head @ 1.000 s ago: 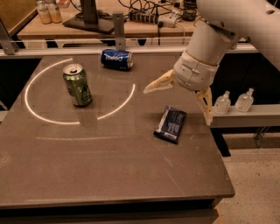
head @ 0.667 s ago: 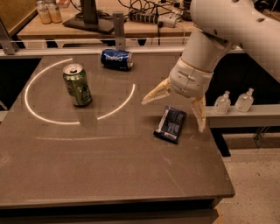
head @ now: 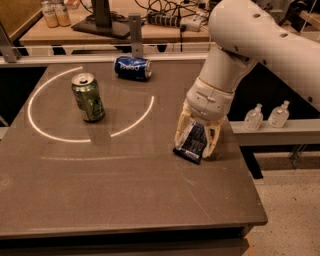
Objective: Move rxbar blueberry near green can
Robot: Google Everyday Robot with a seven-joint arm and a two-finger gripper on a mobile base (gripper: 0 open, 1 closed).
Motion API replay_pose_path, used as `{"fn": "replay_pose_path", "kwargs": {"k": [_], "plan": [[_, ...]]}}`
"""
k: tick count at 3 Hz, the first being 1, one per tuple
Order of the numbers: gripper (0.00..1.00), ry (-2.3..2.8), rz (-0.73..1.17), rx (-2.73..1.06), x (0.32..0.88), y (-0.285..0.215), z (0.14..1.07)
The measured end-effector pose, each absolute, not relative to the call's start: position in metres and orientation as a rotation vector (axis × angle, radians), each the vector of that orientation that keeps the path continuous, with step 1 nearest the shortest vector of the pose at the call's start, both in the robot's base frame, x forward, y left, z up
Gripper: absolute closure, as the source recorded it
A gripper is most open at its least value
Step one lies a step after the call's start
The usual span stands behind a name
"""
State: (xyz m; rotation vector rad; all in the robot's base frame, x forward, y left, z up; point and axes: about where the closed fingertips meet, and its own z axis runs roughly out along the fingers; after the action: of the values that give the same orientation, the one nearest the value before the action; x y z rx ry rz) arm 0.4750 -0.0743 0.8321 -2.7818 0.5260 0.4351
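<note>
See claw [head: 197, 141] low over right part of table [head: 125, 200], at end of bulky white arm [head: 260, 40] that runs up and off to far right. Read it as open: fingers [head: 181, 129] spread and pointing down, one each side of blueberry bar [head: 192, 142]. Can't tell whether pads actually touch wrapper.

Find bar right between those fingers, close to table's right edge. Dark navy wrapper, pale print, long axis roughly near-to-far, near end poking out toward near side, far end tucked under wrist. Can't tell if lying flat or tipped up a bit.

Spot green can [head: 88, 97] upright in far-left part of table, silver top and pull tab up. Well apart from bar: off to left and somewhat farther back. Sits inside bright arc of light [head: 31, 111] cast on tabletop.

Note blue can [head: 132, 67] on its side near far edge, right of green can and farther back, apart from both green can and bar.

Past table's right edge: two small clear pump bottles [head: 254, 118] side by side on pale ledge [head: 280, 132]. Behind table: wooden bench [head: 65, 32] carrying a couple of small jars [head: 55, 14] at far left, black stand base [head: 102, 22], tangle of cables [head: 165, 17].
</note>
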Motion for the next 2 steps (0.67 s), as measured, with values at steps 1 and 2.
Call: {"fn": "replay_pose_path", "kwargs": {"k": [1,2], "plan": [[0.83,0.526,0.435,-2.782,0.475,-0.074,0.836],[1.0,0.635,0.333,-2.744,0.5,-0.07,0.857]]}}
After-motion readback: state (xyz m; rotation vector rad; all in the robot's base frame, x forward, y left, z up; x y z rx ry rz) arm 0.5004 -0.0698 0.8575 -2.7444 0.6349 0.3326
